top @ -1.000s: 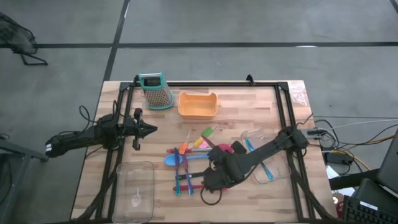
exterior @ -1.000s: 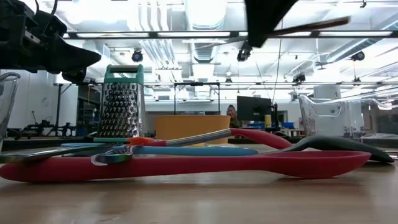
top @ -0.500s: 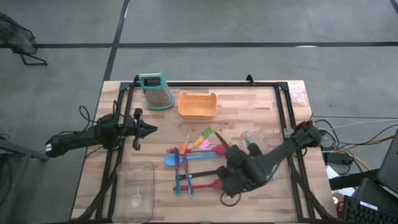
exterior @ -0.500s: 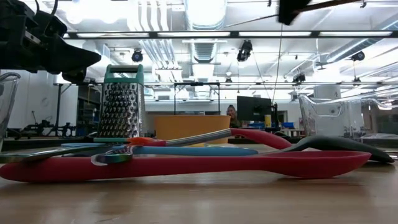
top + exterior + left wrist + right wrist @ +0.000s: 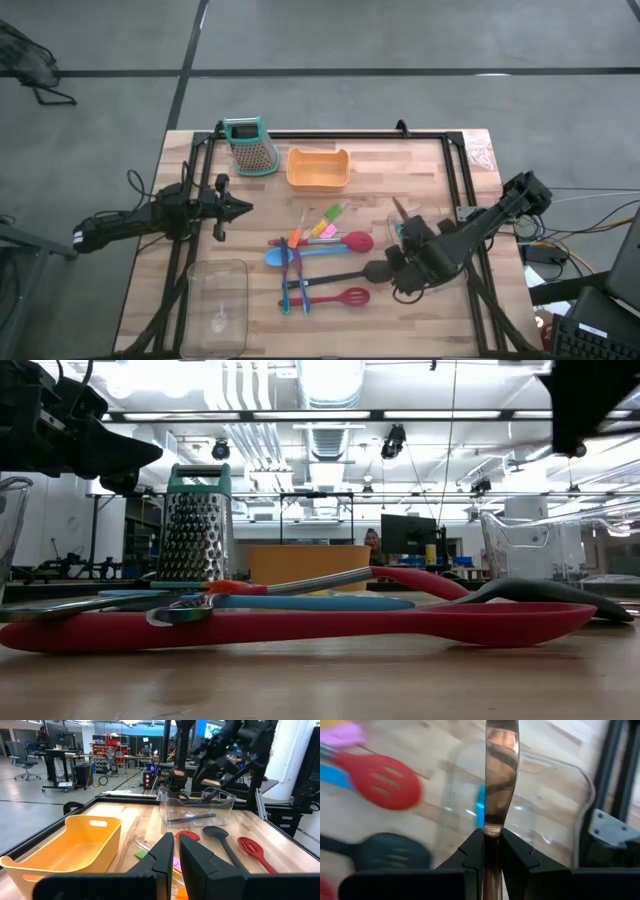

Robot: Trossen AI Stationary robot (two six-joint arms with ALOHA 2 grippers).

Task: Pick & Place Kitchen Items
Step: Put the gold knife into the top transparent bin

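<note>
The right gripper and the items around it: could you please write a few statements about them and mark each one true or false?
1. The right gripper is shut on a shiny utensil. True.
2. The clear bin by the right arm is empty. False: blue-handled cutlery lies in it.
3. The grater lies on its side. False: it stands upright.
4. The left gripper holds nothing. True.
5. The orange tray holds a red spoon. False: it looks empty.

Two dark jointed arms (image 5: 130, 222), black cabling
</note>
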